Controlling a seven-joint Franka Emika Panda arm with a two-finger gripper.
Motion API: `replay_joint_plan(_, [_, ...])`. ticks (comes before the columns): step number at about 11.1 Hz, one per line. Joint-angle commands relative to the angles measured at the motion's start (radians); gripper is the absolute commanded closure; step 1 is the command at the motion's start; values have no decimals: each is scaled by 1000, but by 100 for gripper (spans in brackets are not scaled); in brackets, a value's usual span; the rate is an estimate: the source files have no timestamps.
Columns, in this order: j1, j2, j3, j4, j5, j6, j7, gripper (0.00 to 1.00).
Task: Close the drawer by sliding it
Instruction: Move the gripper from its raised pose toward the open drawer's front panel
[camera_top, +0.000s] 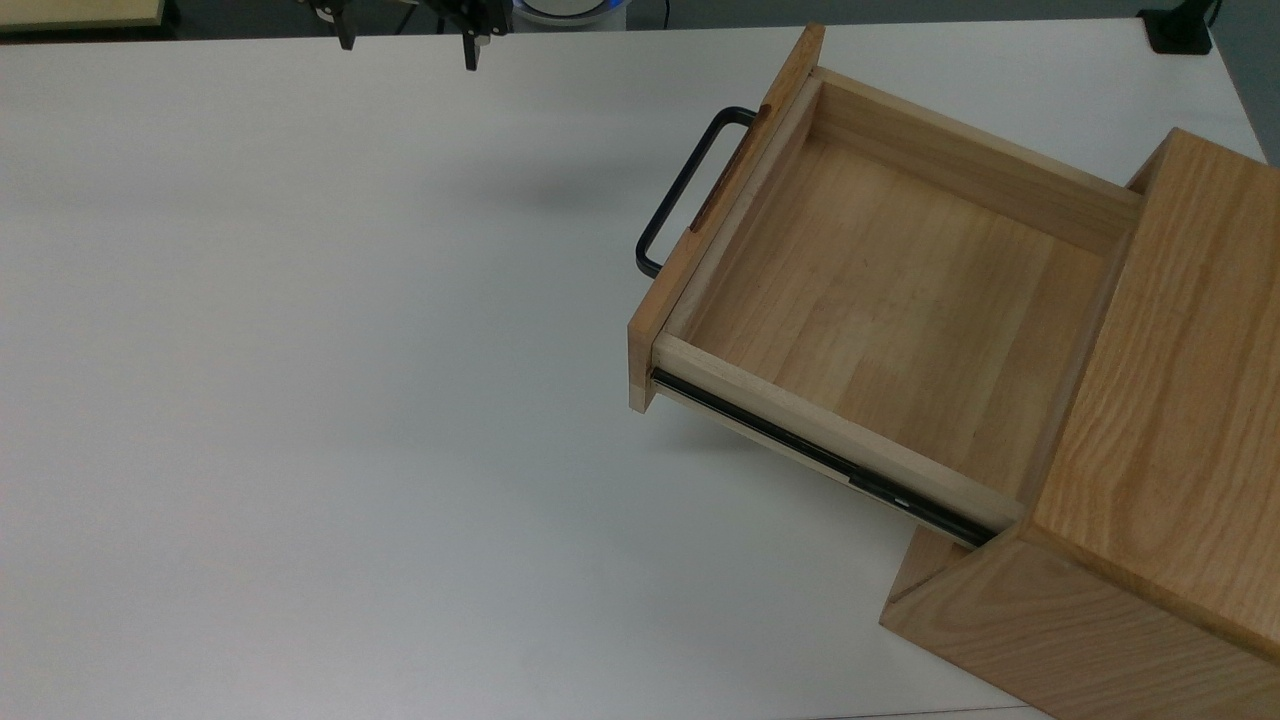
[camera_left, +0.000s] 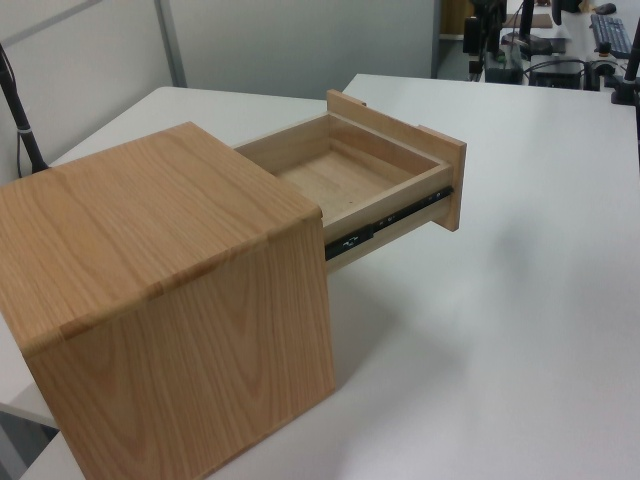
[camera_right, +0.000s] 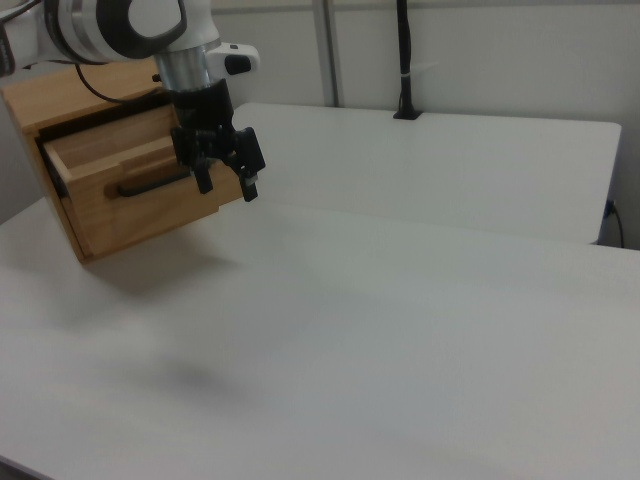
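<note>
The light wooden drawer stands pulled far out of the oak-grain cabinet, empty inside, with a black side rail showing. Its black bar handle points toward the top view's left. My gripper hangs at the far table edge, well away from the handle, open and holding nothing. In the right view the gripper hovers above the table in front of the drawer and its handle, fingers spread. The left view shows the drawer sticking out of the cabinet.
The white table spreads wide to the top view's left of the drawer. A black clamp base sits at the far right corner; another pole rises at the table's back edge in the right view.
</note>
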Motion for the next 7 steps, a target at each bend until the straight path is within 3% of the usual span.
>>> replay_joint_plan(1, [-13, -6, -5, -9, 7, -28, -28, 0])
replay_joint_plan(7, [-14, 0, -3, -11, 20, -28, -22, 0])
